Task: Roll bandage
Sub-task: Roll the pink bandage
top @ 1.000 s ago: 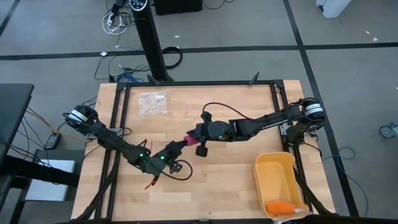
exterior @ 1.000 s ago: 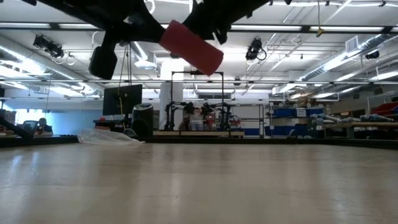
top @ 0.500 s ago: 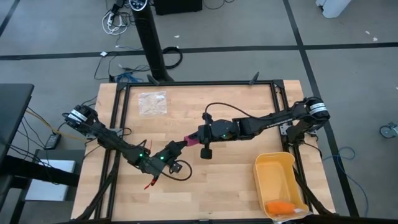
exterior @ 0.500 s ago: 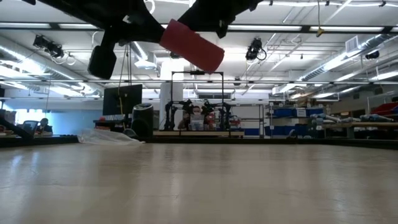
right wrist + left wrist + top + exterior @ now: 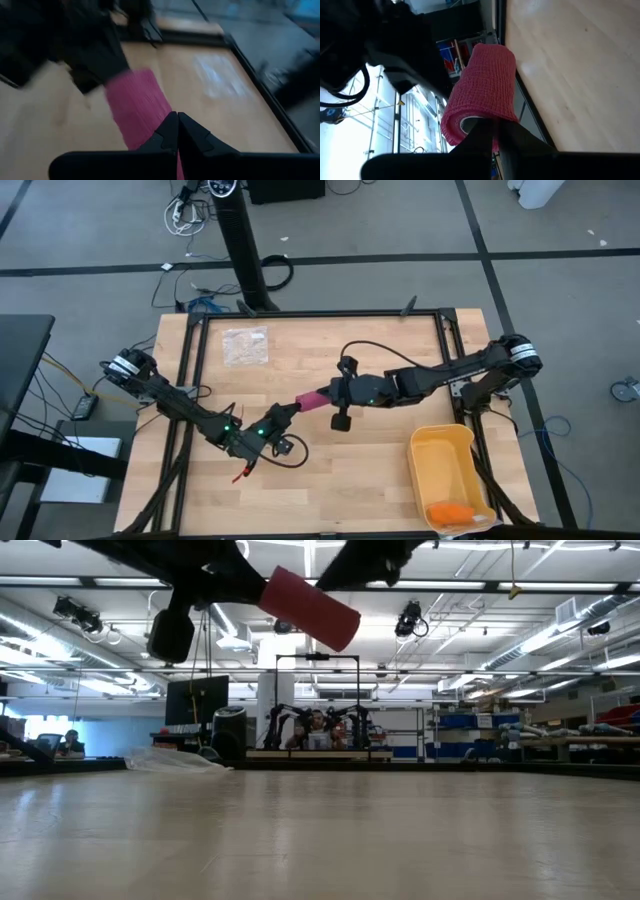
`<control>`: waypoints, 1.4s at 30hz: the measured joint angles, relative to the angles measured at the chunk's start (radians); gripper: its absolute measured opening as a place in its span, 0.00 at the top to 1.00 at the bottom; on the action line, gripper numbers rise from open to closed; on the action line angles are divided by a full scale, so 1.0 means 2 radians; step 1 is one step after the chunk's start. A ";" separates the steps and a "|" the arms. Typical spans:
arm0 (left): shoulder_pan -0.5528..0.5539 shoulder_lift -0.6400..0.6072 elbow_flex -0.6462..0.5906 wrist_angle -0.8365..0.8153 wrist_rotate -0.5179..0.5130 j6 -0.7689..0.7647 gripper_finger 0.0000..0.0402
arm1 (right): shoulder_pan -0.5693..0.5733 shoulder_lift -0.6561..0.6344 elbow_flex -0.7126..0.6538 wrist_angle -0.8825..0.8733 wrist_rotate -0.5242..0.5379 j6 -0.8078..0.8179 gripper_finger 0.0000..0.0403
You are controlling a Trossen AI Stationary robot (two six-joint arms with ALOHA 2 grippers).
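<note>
Pink bandage [image 5: 313,398] roll midair, one end held in the left jaws

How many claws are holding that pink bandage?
1. The left claw grips one end of the bandage, holding it above the table; the right claw is shut beside it. No other claws show.

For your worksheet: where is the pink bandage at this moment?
In the high view the bandage sits near the table's middle, held by the left gripper alone; the low view shows it well above the tabletop.
</note>
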 joint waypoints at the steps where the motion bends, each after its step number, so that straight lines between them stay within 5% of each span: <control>1: 0.000 0.000 0.000 -0.001 0.000 0.000 0.96 | 0.001 0.000 0.000 -0.012 0.010 0.009 0.99; 8: 0.001 0.001 -0.001 0.023 -0.001 -0.023 0.96 | 0.004 0.010 0.000 -0.038 0.021 0.037 0.99; 17: 0.046 0.001 0.000 -0.003 -0.001 -0.291 0.96 | 0.023 -0.047 0.000 -0.086 0.099 0.037 1.00; 21: 0.075 0.001 0.000 -0.031 0.064 -0.469 0.96 | 0.026 -0.060 0.000 -0.114 0.101 0.060 0.99; 30: 0.157 0.006 0.000 -0.121 0.322 -0.833 0.96 | 0.027 -0.052 0.000 -0.154 0.099 0.091 1.00; 42: 0.214 0.114 0.001 -0.048 0.414 -0.851 0.93 | 0.023 -0.046 0.000 -0.165 0.098 0.086 1.00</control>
